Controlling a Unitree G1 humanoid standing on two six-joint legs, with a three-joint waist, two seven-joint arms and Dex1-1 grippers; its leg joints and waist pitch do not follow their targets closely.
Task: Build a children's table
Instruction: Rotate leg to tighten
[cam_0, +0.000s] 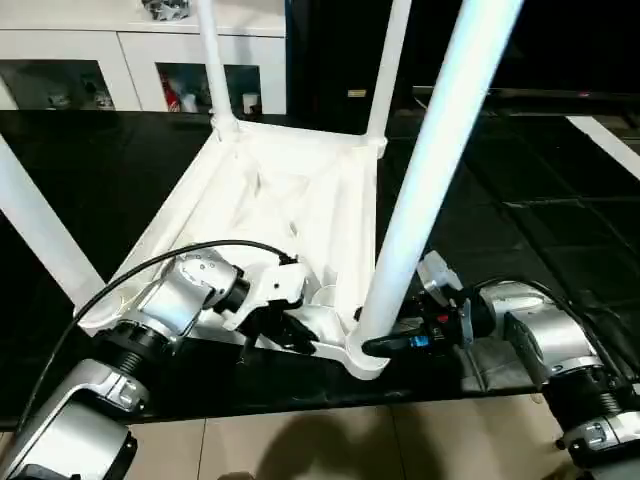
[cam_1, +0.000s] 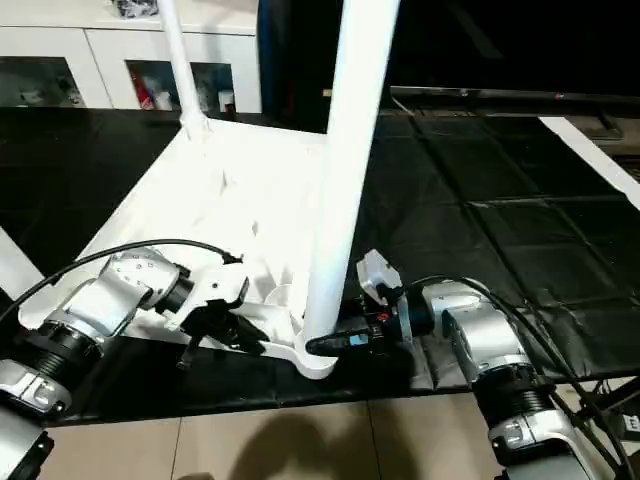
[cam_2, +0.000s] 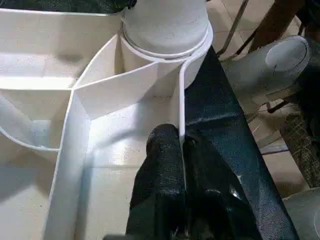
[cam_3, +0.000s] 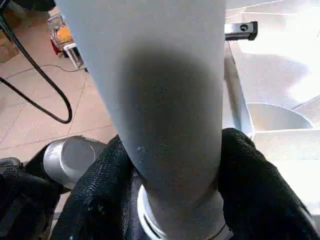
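Here the right end effector (cam_3: 172, 192) clasps the near leg (cam_0: 430, 170) just above its corner socket (cam_2: 165, 30), while the left end effector (cam_2: 182, 185) is clenched on the upturned tabletop's rim (cam_2: 181, 107). The children's table (cam_0: 290, 200) lies inverted on a black counter (cam_0: 520, 190).

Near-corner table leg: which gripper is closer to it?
Right. The right gripper clasps the base of the leg just above its socket. The left gripper is shut on the tabletop's rim, a little short of that corner.
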